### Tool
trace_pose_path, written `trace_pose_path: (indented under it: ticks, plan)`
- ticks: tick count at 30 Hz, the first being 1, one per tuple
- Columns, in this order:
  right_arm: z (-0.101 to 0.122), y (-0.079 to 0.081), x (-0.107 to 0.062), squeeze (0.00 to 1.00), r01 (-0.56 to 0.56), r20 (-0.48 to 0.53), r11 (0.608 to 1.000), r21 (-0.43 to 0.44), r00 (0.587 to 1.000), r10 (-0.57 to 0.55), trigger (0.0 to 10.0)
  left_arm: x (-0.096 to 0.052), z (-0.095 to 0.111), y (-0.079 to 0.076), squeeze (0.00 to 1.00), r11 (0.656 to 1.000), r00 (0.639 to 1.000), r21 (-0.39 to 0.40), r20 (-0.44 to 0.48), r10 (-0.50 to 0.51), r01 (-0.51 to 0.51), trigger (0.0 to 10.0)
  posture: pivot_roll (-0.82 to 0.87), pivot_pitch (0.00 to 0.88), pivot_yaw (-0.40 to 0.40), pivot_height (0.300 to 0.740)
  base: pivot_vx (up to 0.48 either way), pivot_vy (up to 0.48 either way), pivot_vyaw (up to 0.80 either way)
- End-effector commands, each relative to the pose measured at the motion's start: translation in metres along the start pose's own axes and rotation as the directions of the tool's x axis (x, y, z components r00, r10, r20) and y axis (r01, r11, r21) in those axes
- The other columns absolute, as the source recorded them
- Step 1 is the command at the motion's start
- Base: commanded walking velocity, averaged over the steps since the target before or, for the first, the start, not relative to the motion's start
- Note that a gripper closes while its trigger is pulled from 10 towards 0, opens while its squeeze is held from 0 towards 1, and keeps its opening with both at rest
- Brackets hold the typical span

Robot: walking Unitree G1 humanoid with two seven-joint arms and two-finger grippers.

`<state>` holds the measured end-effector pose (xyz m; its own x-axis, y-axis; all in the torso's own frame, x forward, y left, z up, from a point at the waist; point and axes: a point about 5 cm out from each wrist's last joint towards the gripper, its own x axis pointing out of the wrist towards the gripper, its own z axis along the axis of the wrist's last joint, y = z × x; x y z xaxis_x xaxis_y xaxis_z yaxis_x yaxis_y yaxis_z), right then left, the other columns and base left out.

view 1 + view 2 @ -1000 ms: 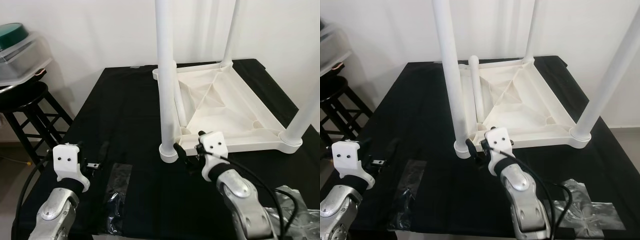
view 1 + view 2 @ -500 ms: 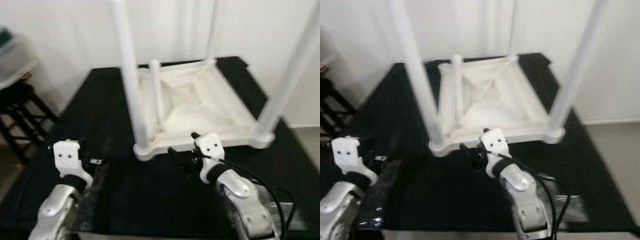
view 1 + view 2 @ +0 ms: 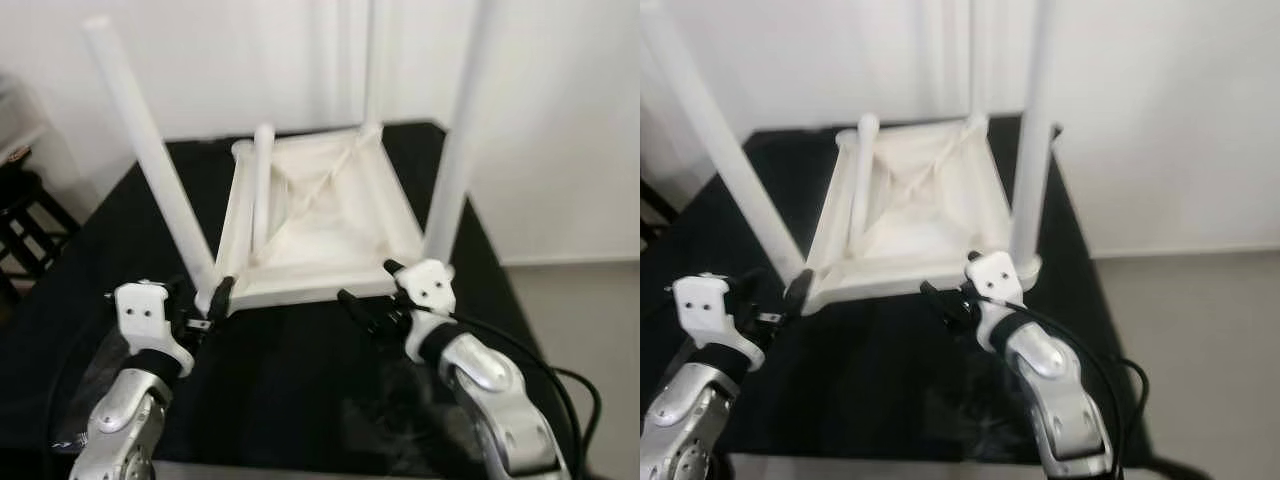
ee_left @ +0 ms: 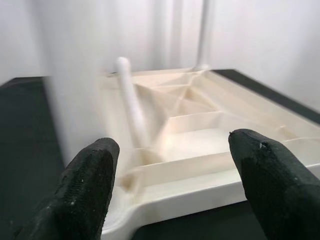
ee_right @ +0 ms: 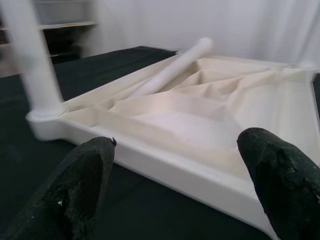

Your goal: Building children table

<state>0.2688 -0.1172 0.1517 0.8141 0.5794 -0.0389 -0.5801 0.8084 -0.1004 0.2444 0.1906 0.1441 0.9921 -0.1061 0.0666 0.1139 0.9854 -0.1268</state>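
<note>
Left gripper (image 4: 170,170): fingers spread, empty.
Right gripper (image 5: 180,175): likewise.
Loose leg (image 3: 262,185): seat squarely into the upturned tabletop (image 3: 330,215) corner socket.

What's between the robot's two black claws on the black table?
Just bare black tabletop between the left end effector and right end effector, as the left eye view shows. The upside-down white table sits just beyond.

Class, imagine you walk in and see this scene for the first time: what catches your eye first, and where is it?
A white table top lies upside down on a black cloth, with three legs pointing up and a loose leg lying inside it. The left hand sits open near its nearest left corner, the right hand open by the near edge.
</note>
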Motion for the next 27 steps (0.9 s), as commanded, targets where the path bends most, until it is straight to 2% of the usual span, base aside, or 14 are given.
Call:
trace_pose_path:
  ticks: [1,7,12,14,16,21,25,27]
  plan:
    - [-0.002,0.007,0.003,0.0,-0.08,0.014,0.995,0.057,0.997,0.08,10.0,-0.003,-0.005,0.005,0.0,1.0,1.0,0.009,-0.024,0.018,-0.018,10.0,-0.12,0.039,0.071,0.74,0.0,-0.465,0.0]
    - [-0.004,0.01,0.003,0.0,-0.153,0.014,0.985,0.074,0.988,0.152,10.0,-0.002,-0.006,0.004,0.0,1.0,1.0,0.009,-0.026,0.017,-0.017,10.0,-0.12,0.032,0.067,0.74,0.0,-0.466,0.0]
    - [-0.005,0.009,0.003,0.0,-0.155,0.013,0.985,0.082,0.988,0.154,10.0,-0.003,-0.007,0.003,0.0,1.0,1.0,0.009,-0.027,0.015,-0.015,10.0,-0.11,0.032,0.065,0.74,0.0,-0.465,0.0]
    - [-0.003,0.004,0.003,0.0,-0.115,0.023,0.99,0.081,0.993,0.114,10.0,-0.003,-0.007,0.002,0.0,1.0,1.0,0.012,-0.027,0.013,-0.013,10.0,-0.12,0.035,0.061,0.74,0.0,-0.465,0.0]
    - [0.003,-0.01,0.006,0.0,0.0,0.055,0.996,0.089,0.998,-0.005,10.0,-0.003,-0.007,0.001,0.0,1.0,1.0,0.015,-0.029,0.009,-0.009,10.0,-0.12,0.041,0.064,0.74,0.0,-0.465,0.0]
    - [0.008,-0.033,0.008,0.0,0.19,0.064,0.978,0.089,0.978,-0.196,10.0,-0.002,-0.005,-0.001,0.0,0.999,0.999,0.032,-0.036,-0.022,0.023,10.0,-0.13,0.052,0.072,0.74,0.0,-0.465,0.0]
    - [0.006,-0.039,0.01,0.0,0.257,0.047,0.964,0.07,0.964,-0.261,10.0,-0.002,-0.004,-0.003,0.0,0.998,0.999,0.044,-0.037,-0.038,0.04,10.0,-0.12,0.056,0.074,0.74,0.0,-0.465,0.0]
    - [0.005,-0.037,0.012,0.0,0.261,0.041,0.964,0.058,0.964,-0.264,10.0,-0.001,-0.003,-0.003,0.0,0.998,0.998,0.045,-0.037,-0.043,0.044,10.0,-0.13,0.062,0.078,0.74,0.0,-0.465,0.0]
